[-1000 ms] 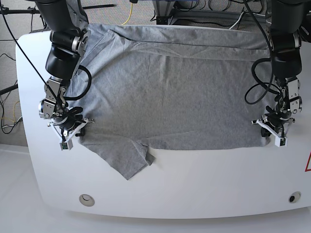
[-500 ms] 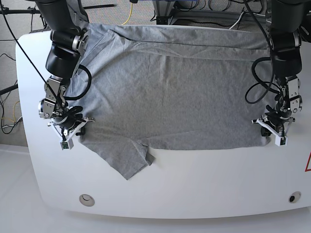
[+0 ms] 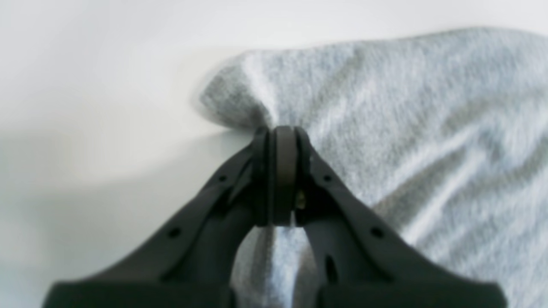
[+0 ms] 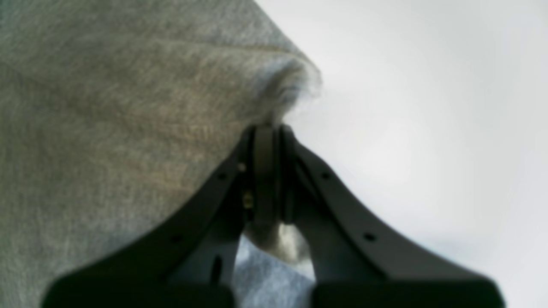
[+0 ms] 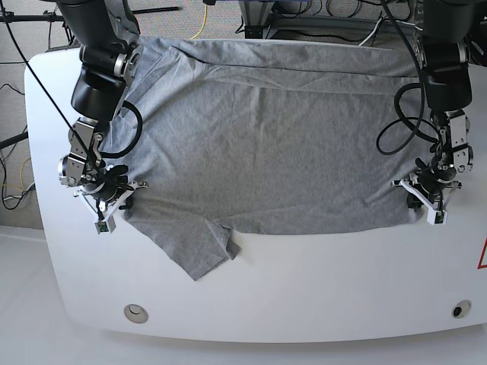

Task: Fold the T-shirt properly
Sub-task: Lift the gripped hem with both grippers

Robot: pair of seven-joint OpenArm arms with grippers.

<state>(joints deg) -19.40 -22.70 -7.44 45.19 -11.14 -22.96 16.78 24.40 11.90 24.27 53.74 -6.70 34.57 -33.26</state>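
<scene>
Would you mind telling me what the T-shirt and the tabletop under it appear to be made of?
The T-shirt looks like a soft heathered grey knit, probably cotton jersey: matte, flecked, fuzzy close up, and it creases loosely. The table looks like a hard, smooth white board, perhaps laminate or painted; its faint sheen suggests this, but the exact material is unclear.

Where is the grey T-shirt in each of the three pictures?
Base view: the T-shirt lies spread over the middle and top of the white table.
Left wrist view: it fills the right side, pinched by the left gripper.
Right wrist view: it fills the left side, pinched by the right gripper.
Shared landmark: the white table shows in all three.
</scene>
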